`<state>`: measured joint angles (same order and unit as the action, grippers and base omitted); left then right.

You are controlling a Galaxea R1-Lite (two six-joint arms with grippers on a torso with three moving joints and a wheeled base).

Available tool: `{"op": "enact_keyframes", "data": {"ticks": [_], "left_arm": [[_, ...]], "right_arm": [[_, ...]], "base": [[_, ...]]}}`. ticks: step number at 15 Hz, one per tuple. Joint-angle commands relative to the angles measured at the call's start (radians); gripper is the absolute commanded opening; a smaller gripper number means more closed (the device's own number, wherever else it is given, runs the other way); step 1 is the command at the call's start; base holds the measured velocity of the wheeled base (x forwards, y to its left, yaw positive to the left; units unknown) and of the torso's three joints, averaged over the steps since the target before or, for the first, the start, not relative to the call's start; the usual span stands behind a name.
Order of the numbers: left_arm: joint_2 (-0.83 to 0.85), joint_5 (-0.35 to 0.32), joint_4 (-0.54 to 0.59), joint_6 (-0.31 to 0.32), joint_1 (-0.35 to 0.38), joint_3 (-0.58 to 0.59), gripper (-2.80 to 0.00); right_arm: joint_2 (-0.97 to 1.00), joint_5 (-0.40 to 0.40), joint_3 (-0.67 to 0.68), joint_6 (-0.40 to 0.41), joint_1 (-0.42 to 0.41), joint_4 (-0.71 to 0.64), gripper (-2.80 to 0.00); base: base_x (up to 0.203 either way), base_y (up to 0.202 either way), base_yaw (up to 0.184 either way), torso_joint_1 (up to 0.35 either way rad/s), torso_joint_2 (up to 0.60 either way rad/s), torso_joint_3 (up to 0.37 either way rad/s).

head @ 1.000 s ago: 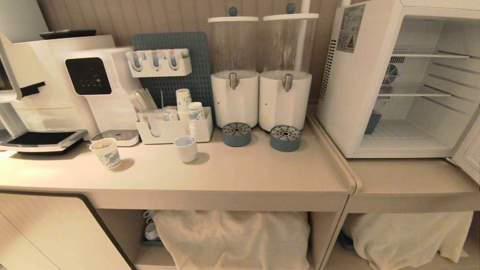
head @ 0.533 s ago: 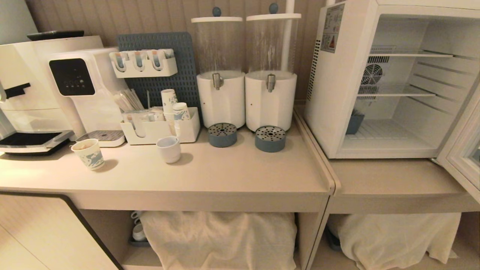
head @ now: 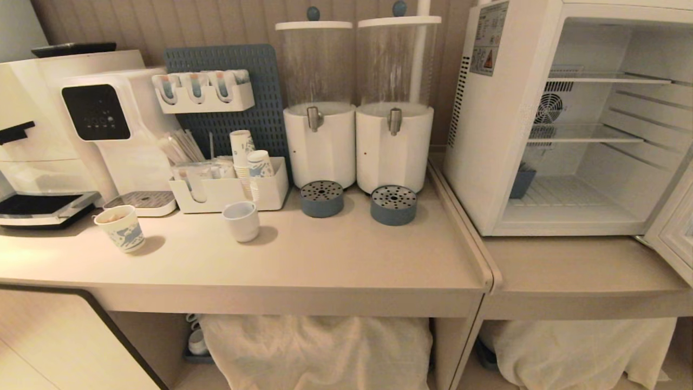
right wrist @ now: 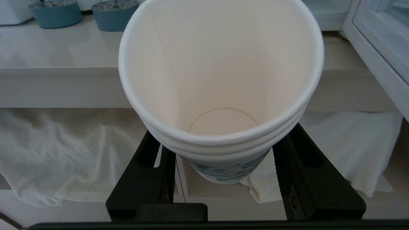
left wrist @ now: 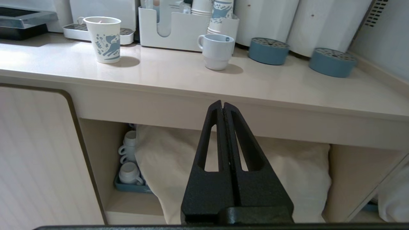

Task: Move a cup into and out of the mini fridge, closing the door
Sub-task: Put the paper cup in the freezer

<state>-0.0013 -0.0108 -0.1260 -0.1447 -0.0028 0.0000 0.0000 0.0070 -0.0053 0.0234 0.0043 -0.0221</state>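
Cup (right wrist: 220, 95) sits upright between the two fingers of the right end effector (right wrist: 220, 179), which pinches its lower wall while its layered rims and bare inside face the wrist camera; the arm hangs low in front of the desk (head: 325, 260), out of the head view. The left end effector (left wrist: 222, 110) is pressed together on nothing, also below the desk's front edge. The mini fridge (head: 503, 119) stands at the right end of the desk with its door (head: 674, 238) swung wide and a small blue container on its bottom shelf. By my reading the carry-in step is in hand: the next move calls for lifting the cup above the desk's edge, reaching into the open fridge and keeping clear of the door.
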Motion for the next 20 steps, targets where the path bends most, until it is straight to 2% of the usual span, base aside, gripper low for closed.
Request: {"op": "enact_keyframes", "data": {"ticks": [1,7,9,10,11,14,16,18,20], "left_arm": [[-0.003,0.0,-0.001,-0.002,0.0,0.04,-2.8],[-0.003,0.0,-0.001,-0.003,0.0,0.04,-2.8],[-0.003,0.001,-0.001,-0.003,0.0,0.04,-2.8],[-0.003,0.0,-0.001,-0.001,0.0,0.04,-2.8],[-0.003,0.0,-0.001,-0.001,0.0,0.04,-2.8],[-0.003,0.0,-0.001,-0.003,0.0,0.04,-2.8],[-0.003,0.0,-0.001,-0.003,0.0,0.04,-2.8],[-0.003,0.0,-0.001,-0.001,0.0,0.04,-2.8],[-0.003,0.0,-0.001,-0.003,0.0,0.04,-2.8]], "right_arm": [[0.002,0.001,-0.002,0.001,0.0,0.001,-2.8],[0.0,0.007,-0.01,0.017,0.0,0.013,-2.8],[0.015,0.039,-0.129,0.023,0.0,-0.006,-2.8],[0.054,0.065,-0.251,0.022,0.0,-0.034,-2.8],[0.123,0.097,-0.386,0.014,0.0,-0.062,-2.8],[0.473,0.176,-0.649,-0.035,0.0,-0.109,-2.8],[0.729,0.183,-0.782,-0.066,-0.003,-0.084,-2.8],[0.975,0.133,-0.866,-0.091,-0.007,0.024,-2.8],[1.209,0.039,-0.909,-0.105,-0.012,0.218,-2.8]], "base": [[0.0,0.0,0.0,0.0,0.0,0.0],[0.0,0.0,0.0,0.0,0.0,0.0],[0.0,0.0,0.0,0.0,0.0,0.0],[0.0,0.0,0.0,0.0,0.0,0.0],[0.0,0.0,0.0,0.0,0.0,0.0],[0.0,0.0,0.0,0.0,0.0,0.0],[0.0,0.0,0.0,0.0,0.0,0.0],[0.0,0.0,0.0,0.0,0.0,0.0],[0.0,0.0,0.0,0.0,0.0,0.0]]}}
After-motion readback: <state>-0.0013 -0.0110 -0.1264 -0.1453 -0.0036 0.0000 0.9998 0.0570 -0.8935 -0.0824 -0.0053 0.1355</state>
